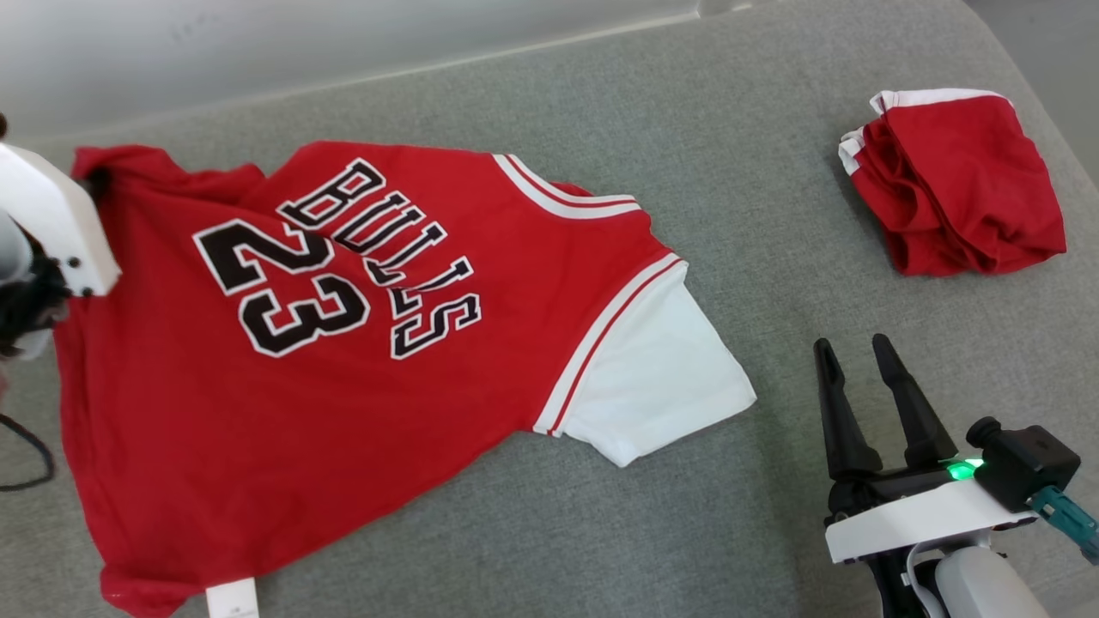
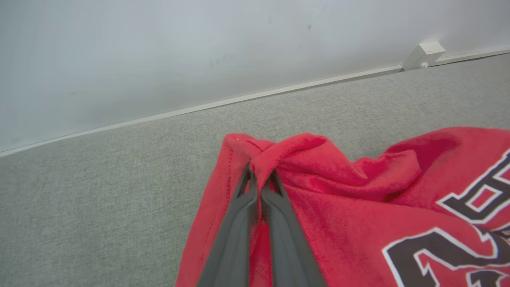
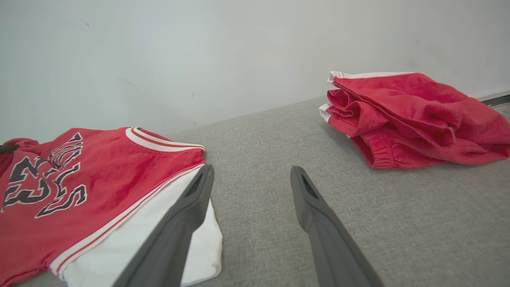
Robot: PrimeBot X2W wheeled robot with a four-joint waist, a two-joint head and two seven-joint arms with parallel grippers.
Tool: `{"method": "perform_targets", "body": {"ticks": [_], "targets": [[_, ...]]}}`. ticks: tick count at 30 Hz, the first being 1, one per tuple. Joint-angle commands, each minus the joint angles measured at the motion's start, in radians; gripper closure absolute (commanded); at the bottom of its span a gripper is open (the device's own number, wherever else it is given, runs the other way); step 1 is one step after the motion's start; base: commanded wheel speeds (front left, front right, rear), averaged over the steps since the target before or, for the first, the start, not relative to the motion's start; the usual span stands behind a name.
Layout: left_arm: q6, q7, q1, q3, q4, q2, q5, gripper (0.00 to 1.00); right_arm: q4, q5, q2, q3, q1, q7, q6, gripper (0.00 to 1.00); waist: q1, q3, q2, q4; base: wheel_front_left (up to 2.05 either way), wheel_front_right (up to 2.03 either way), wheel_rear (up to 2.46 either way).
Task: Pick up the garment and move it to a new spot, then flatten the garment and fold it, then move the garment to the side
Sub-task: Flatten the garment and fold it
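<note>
Red shirt (image 1: 361, 360): spread on grey surface (image 1: 773, 129), not yet folded. Left end effector (image 2: 261, 175): pinching shirt corner. Right end effector (image 1: 853, 345): fingers apart, empty. Folding, side move remain.

The right gripper (image 1: 853, 345) has two long dark tapered fingers, a white wrist plate (image 1: 910, 515), a green light (image 1: 962, 469), a black camera block (image 1: 1026, 462) and perhaps a teal connector (image 1: 1069, 518). At the left are a white bracket (image 1: 56, 223) with small dark screws (image 1: 73, 262) and a black cable (image 1: 39, 463).

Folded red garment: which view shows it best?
Head view: the folded red garment lies whole, from above. Right wrist view: side-on, cut at the edge. Left wrist view faces the jersey instead.
</note>
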Motion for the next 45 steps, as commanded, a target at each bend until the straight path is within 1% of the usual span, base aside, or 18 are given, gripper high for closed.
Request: {"method": "perform_targets", "body": {"ticks": [1, 2, 8, 12, 17, 20, 22, 24, 28, 31, 34, 35, 36, 37, 38, 40, 42, 45], "targets": [[-0.004, -0.001, 0.013, 0.001, 0.012, -0.009, -0.005, 0.02, 0.003, -0.005, 0.0, 0.003, -0.007, -0.002, -0.002, 0.0, -0.0002, -0.008, -0.0001, 0.004, 0.0, 0.0, 0.0], [-0.012, -0.002, 0.022, 0.0, 0.022, -0.02, -0.01, 0.0, 0.005, -0.005, 0.001, 0.006, -0.006, -0.002, -0.002, 0.0, -0.0002, -0.015, -0.0001, 0.007, 0.0, 0.0, 0.0], [-0.047, -0.064, 0.063, -0.015, 0.055, -0.073, -0.002, 0.0, 0.025, -0.01, -0.015, 0.012, 0.022, -0.003, -0.002, 0.0, -0.0002, -0.109, -0.0001, 0.046, 0.0, 0.0, 0.0], [-0.062, -0.146, 0.09, -0.004, 0.039, -0.102, -0.015, 0.0, 0.034, -0.011, -0.03, 0.002, 0.049, -0.003, -0.002, 0.0, -0.0002, -0.192, -0.0001, 0.09, 0.0, 0.0, 0.0], [-0.06, -0.279, 0.135, 0.026, -0.002, -0.113, -0.029, 0.0, 0.031, -0.013, -0.046, -0.011, 0.088, -0.002, -0.002, 0.0, -0.0002, -0.265, -0.0001, 0.15, 0.0, 0.0, 0.0], [-0.042, -0.338, 0.172, 0.028, -0.049, -0.104, -0.02, 0.0, 0.025, -0.018, -0.051, -0.027, 0.116, 0.0, -0.002, 0.0, -0.0002, -0.294, -0.0001, 0.182, 0.0, 0.0, 0.0], [-0.017, -0.376, 0.211, 0.033, -0.094, -0.093, -0.016, 0.0, 0.02, -0.022, -0.052, -0.039, 0.134, 0.003, -0.002, 0.0, -0.0002, -0.31, -0.0001, 0.199, 0.0, 0.0, 0.0], [0.018, -0.408, 0.261, 0.05, -0.152, -0.08, -0.024, 0.0, 0.01, -0.024, -0.052, -0.047, 0.148, 0.004, -0.002, 0.0, -0.0002, -0.323, -0.0001, 0.21, 0.0, 0.0, 0.0], [0.116, -0.437, 0.384, 0.1, -0.319, -0.039, -0.017, 0.0, -0.013, -0.028, -0.055, -0.073, 0.181, 0.008, -0.002, 0.0, -0.0002, -0.34, -0.0001, 0.228, 0.0, 0.0, 0.0], [0.22, -0.439, 0.49, 0.197, -0.497, -0.01, 0.049, 0.0, -0.031, -0.032, -0.057, -0.098, 0.207, 0.008, -0.002, 0.0, -0.0002, -0.347, -0.0001, 0.244, 0.0, 0.0, 0.0], [0.316, -0.438, 0.653, 0.324, -0.679, -0.013, 0.121, 0.0, -0.048, -0.04, -0.057, -0.119, 0.227, 0.012, -0.002, 0.0, -0.0002, -0.349, -0.0001, 0.252, 0.0, 0.0, 0.0], [0.316, -0.438, 0.653, 0.324, -0.679, -0.013, 0.121, 0.0, -0.048, -0.04, -0.057, -0.119, 0.227, 0.012, -0.002, 0.0, -0.0002, -0.349, -0.0001, 0.252, 0.0, 0.0, 0.0], [0.366, -0.439, 0.749, 0.418, -0.788, -0.028, 0.177, 0.0, -0.058, -0.047, -0.054, -0.135, 0.241, 0.011, -0.002, 0.0, -0.0002, -0.352, -0.0001, 0.257, 0.0, 0.0, 0.0], [0.366, -0.439, 0.749, 0.418, -0.788, -0.028, 0.177, 0.0, -0.058, -0.047, -0.054, -0.135, 0.241, 0.011, -0.002, 0.0, -0.0002, -0.352, -0.0001, 0.257, 0.0, 0.0, 0.0], [0.389, -0.438, 0.8, 0.456, -0.839, -0.042, 0.211, 0.0, -0.063, -0.051, -0.052, -0.144, 0.248, 0.01, -0.002, 0.0, -0.0002, -0.353, -0.0001, 0.259, 0.0, 0.0, 0.0], [0.416, -0.439, 0.899, 0.525, -0.923, -0.076, 0.283, 0.0, -0.076, -0.057, -0.047, -0.161, 0.26, 0.01, -0.002, 0.0, -0.0002, -0.354, -0.0001, 0.265, 0.0, 0.0, 0.0], [0.419, -0.439, 0.986, 0.591, -0.989, -0.125, 0.341, 0.0, -0.086, -0.066, -0.043, -0.174, 0.276, 0.009, -0.002, 0.0, -0.0002, -0.356, -0.0001, 0.269, 0.0, 0.0, 0.0], [0.409, -0.439, 1.093, 0.656, -1.047, -0.198, 0.436, 0.0, -0.099, -0.076, -0.037, -0.187, 0.297, 0.008, -0.002, 0.0, -0.0002, -0.36, -0.0001, 0.273, 0.0, 0.0, 0.0]]}}
